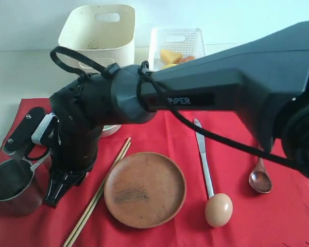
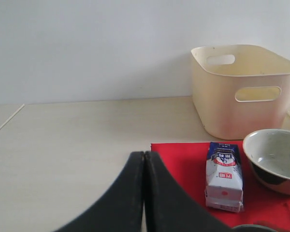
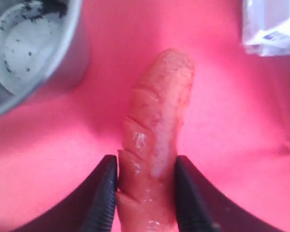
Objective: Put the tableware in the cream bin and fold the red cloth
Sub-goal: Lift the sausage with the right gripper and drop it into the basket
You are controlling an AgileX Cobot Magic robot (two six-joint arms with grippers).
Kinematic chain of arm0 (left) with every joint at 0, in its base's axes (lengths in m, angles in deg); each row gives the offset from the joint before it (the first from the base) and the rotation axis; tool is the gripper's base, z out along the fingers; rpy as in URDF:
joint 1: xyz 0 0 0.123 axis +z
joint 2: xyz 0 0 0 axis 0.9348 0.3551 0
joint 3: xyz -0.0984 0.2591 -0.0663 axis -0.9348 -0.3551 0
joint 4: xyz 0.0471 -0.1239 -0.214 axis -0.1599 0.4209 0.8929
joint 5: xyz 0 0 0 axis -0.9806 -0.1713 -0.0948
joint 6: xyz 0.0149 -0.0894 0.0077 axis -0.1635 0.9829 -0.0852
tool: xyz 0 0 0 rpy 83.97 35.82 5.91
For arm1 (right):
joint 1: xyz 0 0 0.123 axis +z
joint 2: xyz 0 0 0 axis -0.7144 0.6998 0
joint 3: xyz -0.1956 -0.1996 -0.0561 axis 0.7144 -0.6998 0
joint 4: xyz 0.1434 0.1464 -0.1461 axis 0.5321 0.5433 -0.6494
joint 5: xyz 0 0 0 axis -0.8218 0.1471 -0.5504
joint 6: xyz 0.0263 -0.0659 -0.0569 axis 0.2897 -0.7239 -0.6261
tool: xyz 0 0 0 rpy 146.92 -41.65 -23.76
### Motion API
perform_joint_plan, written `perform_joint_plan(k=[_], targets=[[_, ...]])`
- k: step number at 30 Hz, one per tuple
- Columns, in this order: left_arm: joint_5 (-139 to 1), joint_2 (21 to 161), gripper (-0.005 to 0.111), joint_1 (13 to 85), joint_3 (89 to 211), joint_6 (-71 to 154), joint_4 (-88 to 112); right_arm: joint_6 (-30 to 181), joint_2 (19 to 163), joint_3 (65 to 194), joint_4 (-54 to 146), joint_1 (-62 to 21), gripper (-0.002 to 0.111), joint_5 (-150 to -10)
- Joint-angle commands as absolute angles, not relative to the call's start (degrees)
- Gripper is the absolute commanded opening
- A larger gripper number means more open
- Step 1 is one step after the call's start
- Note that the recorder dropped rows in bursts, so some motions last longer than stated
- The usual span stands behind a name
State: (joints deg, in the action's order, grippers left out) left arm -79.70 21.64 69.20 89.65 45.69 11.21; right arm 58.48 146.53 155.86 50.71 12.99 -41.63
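The red cloth (image 1: pixel 232 149) lies spread flat on the table. On it rest a steel cup (image 1: pixel 13 185), wooden chopsticks (image 1: pixel 98 195), a round wooden plate (image 1: pixel 144 189), a metal knife (image 1: pixel 203 159) and a dark spoon (image 1: pixel 260 177). My right gripper (image 3: pixel 146 162) reaches across to the left beside the cup (image 3: pixel 24 48), its jaws pressed on both sides of a sausage (image 3: pixel 157 116) that lies on the cloth. A pale bowl (image 2: pixel 273 159) sits near the cream bin (image 2: pixel 241 89), which stands behind the cloth (image 1: pixel 100 33). My left gripper (image 2: pixel 144 162) is shut and holds nothing.
A milk carton (image 2: pixel 224 176) lies on the cloth next to the bowl. An egg (image 1: pixel 218 209) rests by the knife's handle. A white lattice basket (image 1: pixel 177 46) with food stands right of the cream bin. Bare table (image 2: pixel 77 140) lies left of the cloth.
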Motion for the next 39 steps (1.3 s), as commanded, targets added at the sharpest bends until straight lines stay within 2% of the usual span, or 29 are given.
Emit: perform_joint_plan(k=[1,10,18,27,30,39], targets=[[-79.7,21.2,0.001,69.2,89.5,45.7,11.5,59.1,140.8,156.6,50.0,13.0,0.000,-40.6],[-79.7,21.2,0.001,69.2,89.5,45.7,11.5,60.4,128.5,156.2,49.1,8.9,0.000,-38.6],[-79.7,21.2,0.001,69.2,89.5,45.7,11.5,60.4,120.0,152.5,49.2,-0.9,0.000,-38.9],[-79.7,21.2,0.001,69.2,89.5,45.7,11.5,60.4,119.9,151.9,49.4,-14.1,0.000,-40.6],[-79.7,21.2,0.001,69.2,89.5,45.7,11.5,60.4,120.1,150.4,49.4,-18.4,0.000,-45.2],[-79.7,21.2,0.001,69.2,89.5,45.6,11.5,61.3,128.9,148.4,49.4,-24.3,0.000,-58.2]])
